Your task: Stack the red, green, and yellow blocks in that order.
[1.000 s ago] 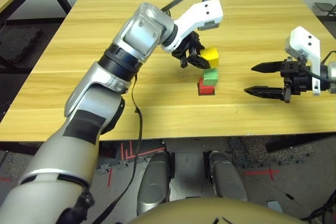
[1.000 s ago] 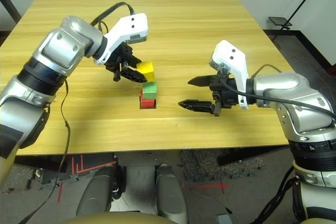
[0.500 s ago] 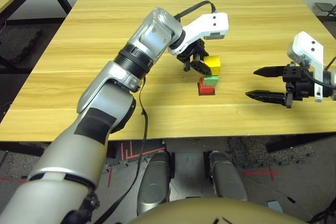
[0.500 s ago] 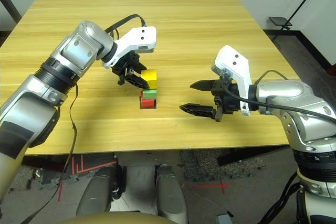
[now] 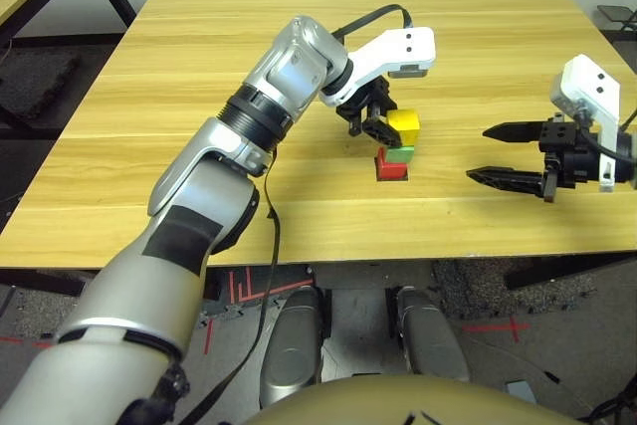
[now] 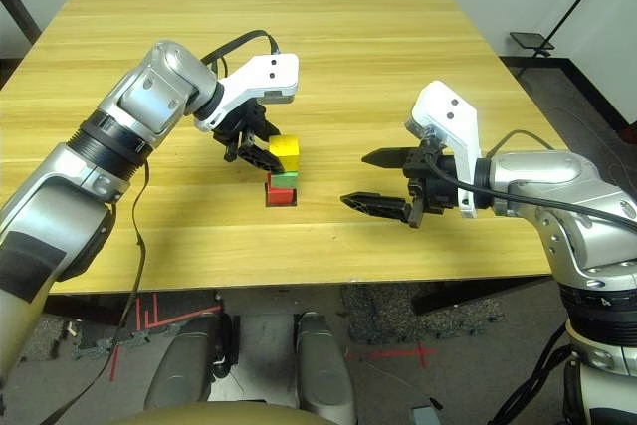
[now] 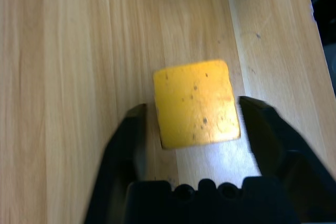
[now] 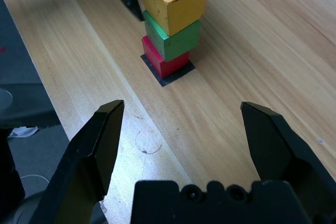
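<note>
When looking through the left eye, find the three blocks stacked in one tower near the front edge of the wooden table [image 5: 289, 216]: red block [image 5: 392, 170] at the bottom, green block [image 5: 400, 154] on it, yellow block [image 5: 404, 126] on top. See the left gripper [image 5: 377, 135] beside the yellow block, on the robot's left of the tower, and the right gripper [image 5: 477, 153] well apart on the opposite side, with jaws spread wide, pointing toward the tower and holding nothing. Through the right eye, meet the same order of colours, with the right forearm [image 6: 567, 181] reaching in over the table from the robot's right. From the left wrist, look onto the top of the yellow block, set between two black fingers [image 7: 125, 140] standing well spread, with bare wood visible between one of them and the block; read that as a released hold, with no clench on the block. Cannot tell whether the other finger touches it. From the right wrist, see the tower standing upright on a black square patch [image 8: 179, 73], with the green block slightly out of line with the red one below. Beside the yellow block, notice a dark finger of the left gripper; nearer, see the right gripper's own fingers spread wide around empty space.
</note>
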